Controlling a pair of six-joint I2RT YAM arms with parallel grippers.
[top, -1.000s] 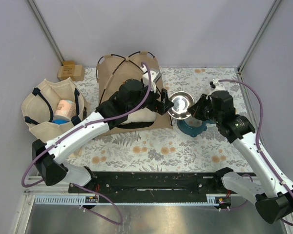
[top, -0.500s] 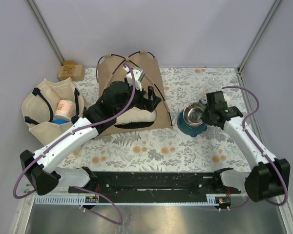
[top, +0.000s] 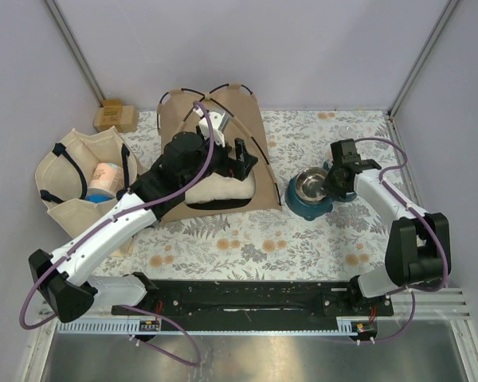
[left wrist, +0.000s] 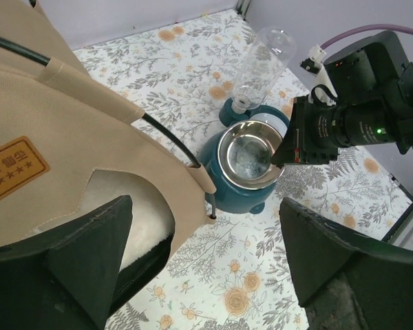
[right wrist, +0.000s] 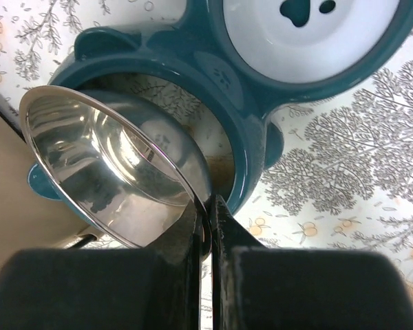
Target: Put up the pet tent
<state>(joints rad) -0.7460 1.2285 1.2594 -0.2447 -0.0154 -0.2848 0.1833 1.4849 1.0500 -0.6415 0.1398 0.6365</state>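
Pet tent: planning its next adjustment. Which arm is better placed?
Probably left: the left gripper hovers open at the opening of the pet tent, while the right gripper pinches the rim of the steel bowl.

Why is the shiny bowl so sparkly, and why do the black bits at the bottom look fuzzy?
Right wrist view: the steel bowl reflects light, so white streaks show inside; the right tool pinching its rim is too near the lens, so blurry. Left wrist view: the open left tool is soft-edged too.
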